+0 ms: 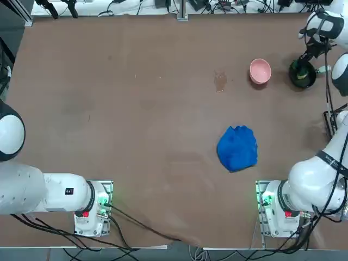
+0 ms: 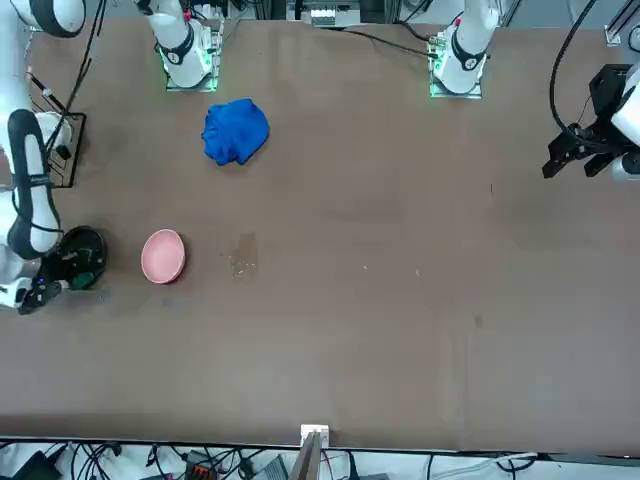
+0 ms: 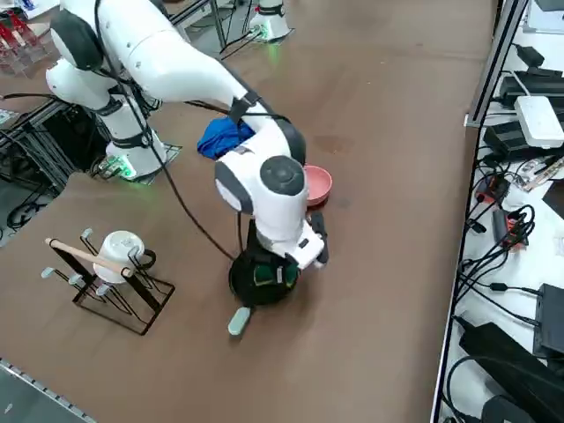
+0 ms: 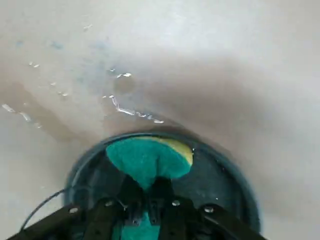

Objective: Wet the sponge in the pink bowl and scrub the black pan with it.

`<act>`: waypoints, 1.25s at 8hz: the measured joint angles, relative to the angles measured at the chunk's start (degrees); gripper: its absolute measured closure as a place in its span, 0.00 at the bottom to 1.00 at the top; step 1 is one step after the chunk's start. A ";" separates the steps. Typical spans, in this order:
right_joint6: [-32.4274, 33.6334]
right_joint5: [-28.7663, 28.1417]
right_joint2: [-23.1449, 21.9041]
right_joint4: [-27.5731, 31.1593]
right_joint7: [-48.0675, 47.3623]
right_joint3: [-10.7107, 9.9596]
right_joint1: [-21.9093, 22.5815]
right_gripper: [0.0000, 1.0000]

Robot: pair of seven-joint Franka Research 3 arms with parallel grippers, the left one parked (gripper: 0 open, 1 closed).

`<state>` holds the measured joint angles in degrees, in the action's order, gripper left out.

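We had the right gripper (image 4: 146, 197) pinched shut on the sponge (image 4: 147, 160) inside the pan (image 1: 303, 74), at the upper right of the top view. There the pan's handle (image 1: 323, 69) pointed toward the right edge. In the wrist view, the sponge's long axis crossed the fingers, its middle squeezed. The bowl (image 1: 260, 71) sat left of the pan.

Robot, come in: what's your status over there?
Right claw shut on green sponge, inside black pan. Pink bowl beside pan. Blue cloth off to one side, not in the way.
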<state>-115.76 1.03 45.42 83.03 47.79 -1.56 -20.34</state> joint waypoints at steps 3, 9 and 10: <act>8.73 -0.04 -0.20 -0.12 0.05 -0.09 -0.60 0.92; 8.74 0.62 -0.53 -0.84 4.24 -0.58 -5.66 0.92; 6.28 0.95 -0.53 -0.79 4.24 -0.63 -5.75 0.92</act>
<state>-109.48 1.99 44.90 82.24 52.03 -2.19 -26.09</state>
